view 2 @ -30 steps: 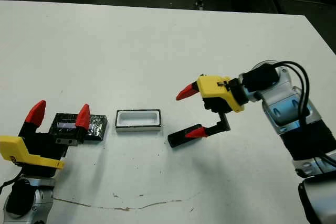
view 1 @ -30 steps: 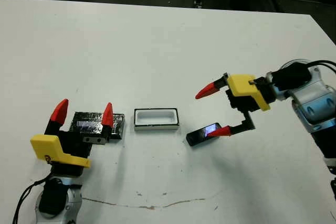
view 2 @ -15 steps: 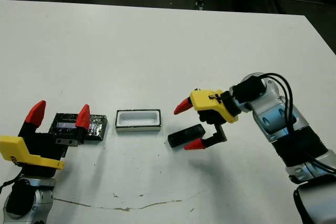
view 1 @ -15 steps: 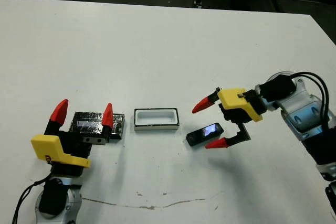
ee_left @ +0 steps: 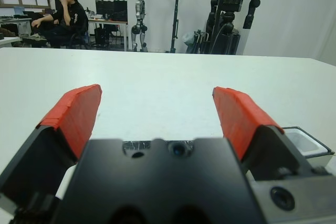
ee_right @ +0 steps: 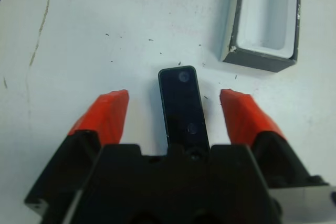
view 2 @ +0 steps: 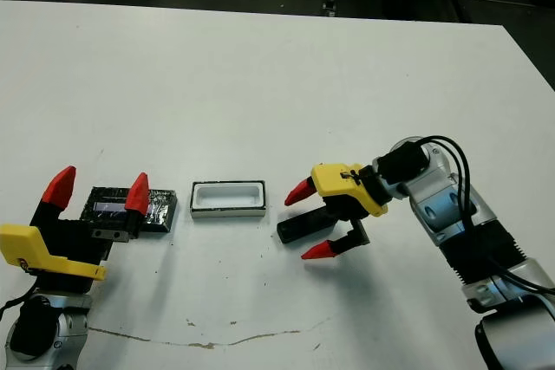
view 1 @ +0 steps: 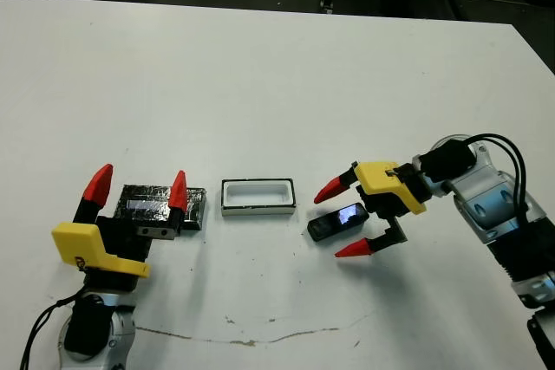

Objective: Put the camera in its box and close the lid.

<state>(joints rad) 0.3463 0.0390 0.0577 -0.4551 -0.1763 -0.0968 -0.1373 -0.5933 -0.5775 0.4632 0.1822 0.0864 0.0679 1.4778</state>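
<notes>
The camera (view 1: 337, 221) is lying flat on the white table (view 1: 260, 84), just at 3 o'clock of the box (view 1: 257, 196) and not touching it. Its long axis is tilting slightly, the end farther from the box pointing toward 2 o'clock, and its glossy face is showing a bluish reflection.

The right gripper (view 1: 343, 219) is sitting low over the table with its jaws released and spread wide around the camera: one red fingertip (view 1: 328, 190) is lying at 12 o'clock of the device and the other at 6 o'clock. In the right wrist view the camera (ee_right: 182, 106) is running lengthwise down the middle of the gap, with bare table showing on both sides between it and the pads (neither pad is touching it).

The box is standing open side up, its pale inside holding nothing, its thin black rim unobstructed. The right wrist view is also catching the box (ee_right: 265, 19) beyond the far end of the camera.

The lid (view 1: 161, 206) is resting on the table at 9 o'clock of the box, near it but apart from it, speckled face up with its shiny strip visible.

The left gripper (view 1: 139, 186) is hovering over the lid with its jaws likewise released, holding nothing. Its two red tips are pointing toward 12 o'clock.

A person (ee_left: 65, 17) is sitting at a desk beyond the table's far edge in the left wrist view.
</notes>
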